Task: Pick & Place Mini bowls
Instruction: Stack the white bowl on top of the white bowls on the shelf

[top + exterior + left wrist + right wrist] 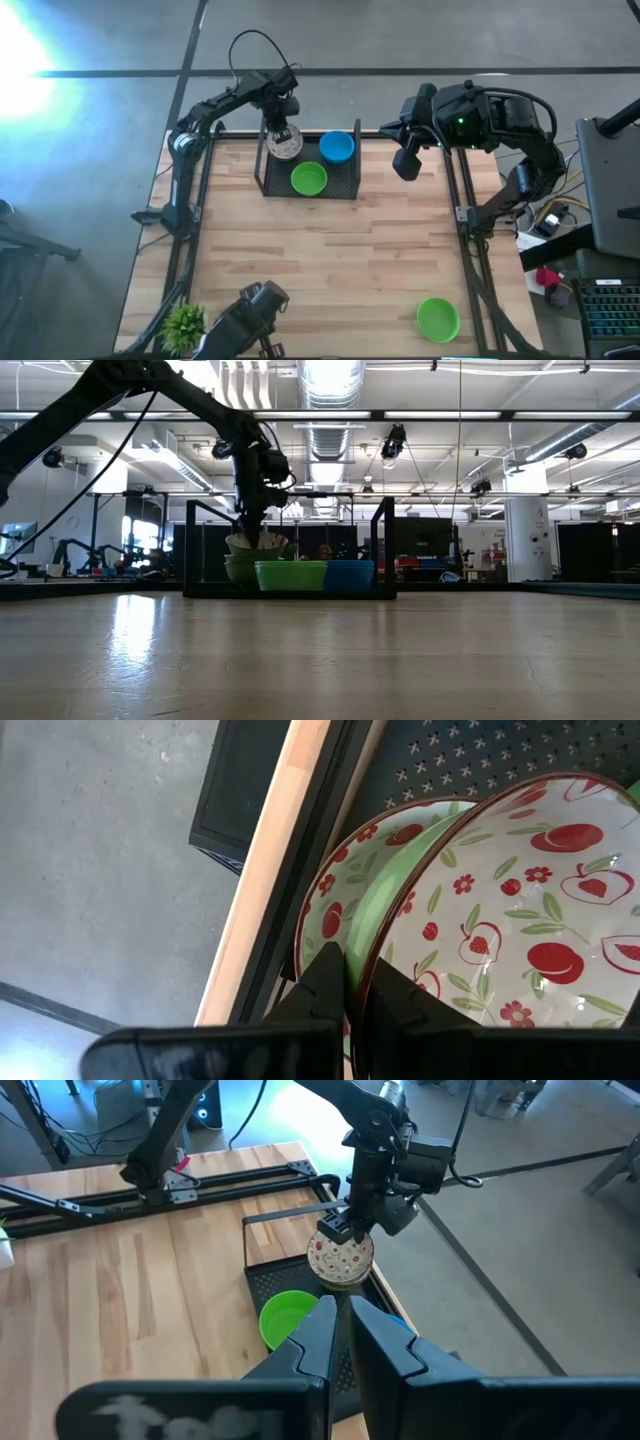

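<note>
The left gripper (283, 134) is down over the far left corner of the black wire-mesh tray (345, 186), which sits at the far edge of the wooden table (310, 260). Its fingers (325, 982) are pinching the rim of the top patterned bowl (520, 910), white with red fruit and green leaves. In the left wrist view that bowl sits tilted on a stack: its own green outside (385, 900) directly under its rim, and another patterned bowl (335, 905) beneath that. From table height the stack reads the same way, the patterned one on top with the gripper coming in from above.

Also in the tray: a single green bowl (309, 179) at the near middle, and a blue bowl (337, 147) at the far right. They stand just beside each other, close to the stack.

Well apart from all that, one more green bowl, the lone one (438, 319), rests near the table's near right corner. A small spiky potted plant (184, 325) stands at the near left corner.

The right gripper (407, 163) hangs off to the right of the tray, above the table's far right side, jaws pressed almost together with nothing between them, as its own wrist view shows.
</note>
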Robot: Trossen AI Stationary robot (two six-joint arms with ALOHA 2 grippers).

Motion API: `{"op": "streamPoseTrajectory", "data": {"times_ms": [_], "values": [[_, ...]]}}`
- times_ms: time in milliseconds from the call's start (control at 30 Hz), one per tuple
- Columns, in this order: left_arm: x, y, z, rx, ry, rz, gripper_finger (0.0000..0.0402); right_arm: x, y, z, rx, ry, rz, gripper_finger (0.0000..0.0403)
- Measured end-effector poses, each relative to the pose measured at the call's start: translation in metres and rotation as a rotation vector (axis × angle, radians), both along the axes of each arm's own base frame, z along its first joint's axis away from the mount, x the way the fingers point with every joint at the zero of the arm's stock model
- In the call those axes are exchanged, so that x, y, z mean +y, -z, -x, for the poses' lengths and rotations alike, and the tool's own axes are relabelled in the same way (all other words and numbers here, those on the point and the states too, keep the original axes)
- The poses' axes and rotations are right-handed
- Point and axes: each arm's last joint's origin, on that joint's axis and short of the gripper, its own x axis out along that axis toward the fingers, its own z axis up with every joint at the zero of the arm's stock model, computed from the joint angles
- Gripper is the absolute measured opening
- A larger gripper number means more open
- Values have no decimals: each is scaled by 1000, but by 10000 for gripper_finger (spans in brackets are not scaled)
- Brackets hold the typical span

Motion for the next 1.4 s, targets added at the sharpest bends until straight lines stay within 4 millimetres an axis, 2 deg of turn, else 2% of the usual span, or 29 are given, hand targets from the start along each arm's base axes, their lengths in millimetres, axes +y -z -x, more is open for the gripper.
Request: {"op": "streamPoseTrajectory", "data": {"times_ms": [1133,1400], "values": [[0,0,0,-5,-26,-1,13,0,0,0,-2,3,-5,27],[0,0,0,6,-37,-4,67,0,0,0,-4,6,-9,27]]}}
